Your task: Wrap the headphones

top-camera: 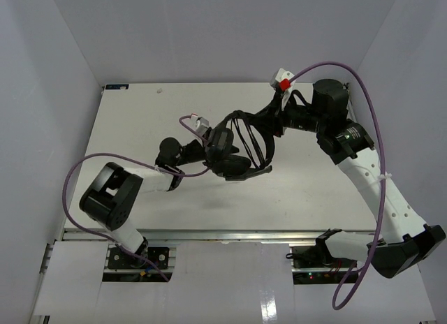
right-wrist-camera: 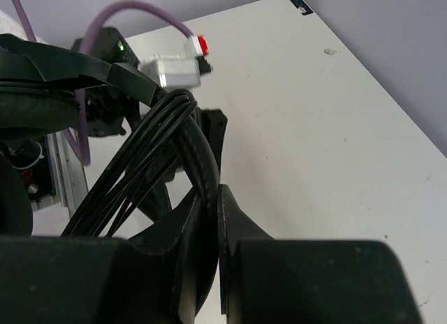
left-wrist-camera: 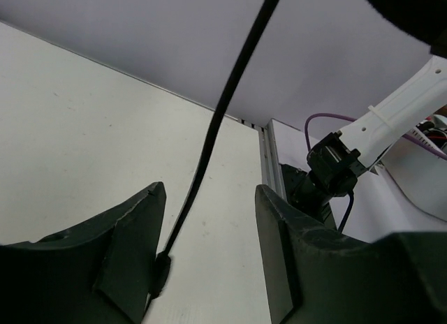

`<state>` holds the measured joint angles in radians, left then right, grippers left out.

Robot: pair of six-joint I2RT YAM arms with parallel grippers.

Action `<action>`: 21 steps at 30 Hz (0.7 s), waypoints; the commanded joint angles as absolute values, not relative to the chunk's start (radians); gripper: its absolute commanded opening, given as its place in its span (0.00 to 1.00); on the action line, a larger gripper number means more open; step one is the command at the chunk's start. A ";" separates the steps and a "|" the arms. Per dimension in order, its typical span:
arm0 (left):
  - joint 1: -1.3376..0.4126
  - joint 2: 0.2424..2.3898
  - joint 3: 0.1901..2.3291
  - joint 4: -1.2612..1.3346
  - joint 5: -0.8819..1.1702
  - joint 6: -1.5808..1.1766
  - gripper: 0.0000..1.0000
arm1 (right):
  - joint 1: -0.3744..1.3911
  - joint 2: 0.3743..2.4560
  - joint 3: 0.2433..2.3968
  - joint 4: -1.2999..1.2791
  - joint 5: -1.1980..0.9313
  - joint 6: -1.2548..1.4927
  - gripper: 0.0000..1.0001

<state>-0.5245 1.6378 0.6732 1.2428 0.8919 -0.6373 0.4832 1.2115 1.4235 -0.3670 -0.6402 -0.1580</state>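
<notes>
Headphones, matte black, curved, under coils of thin smooth cable

White segmented arm shells, black motor housings at the joints, thick purple cables looping alongside, white cable tie, red-capped white connector, matte black wedge-shaped fingers

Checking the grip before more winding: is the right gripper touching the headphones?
Touching. The right wrist view shows the right gripper shut on the cable-wrapped band of the headphones.
</notes>
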 commanded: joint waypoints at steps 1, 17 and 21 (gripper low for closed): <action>-0.564 1.733 0.720 1.555 0.869 -0.758 0.66 | 0.450 1.212 1.493 -0.265 -0.699 -0.061 0.08; -0.624 1.697 0.546 1.533 0.634 -0.614 0.94 | 0.377 1.207 1.504 -0.218 -0.708 0.023 0.08; -0.623 1.621 0.561 1.430 0.575 -0.484 0.98 | 0.376 1.198 1.494 -0.206 -0.713 0.034 0.08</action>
